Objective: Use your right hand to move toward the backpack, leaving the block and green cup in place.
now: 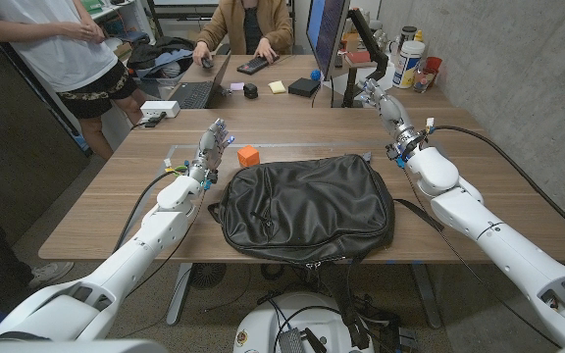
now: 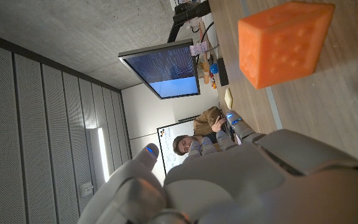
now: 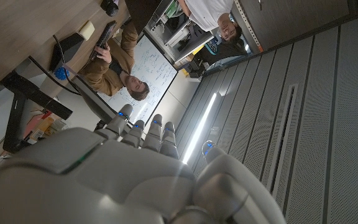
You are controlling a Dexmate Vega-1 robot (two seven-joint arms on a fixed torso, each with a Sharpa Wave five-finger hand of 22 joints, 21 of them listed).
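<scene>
A black backpack lies flat in the middle of the wooden table. Just behind its left corner sits a small orange block, which looms large in the left wrist view. My left hand stands to the left of the block with its fingers apart and holds nothing; its palm fills the foreground of its own wrist view. My right hand is raised behind the backpack's right corner, fingers stretched away from me and empty; it also appears in the right wrist view.
A monitor on a stand, a laptop, a black box, bottles and a red cup crowd the far side. One person sits behind the table and another stands at the back left. A concrete wall runs along the right.
</scene>
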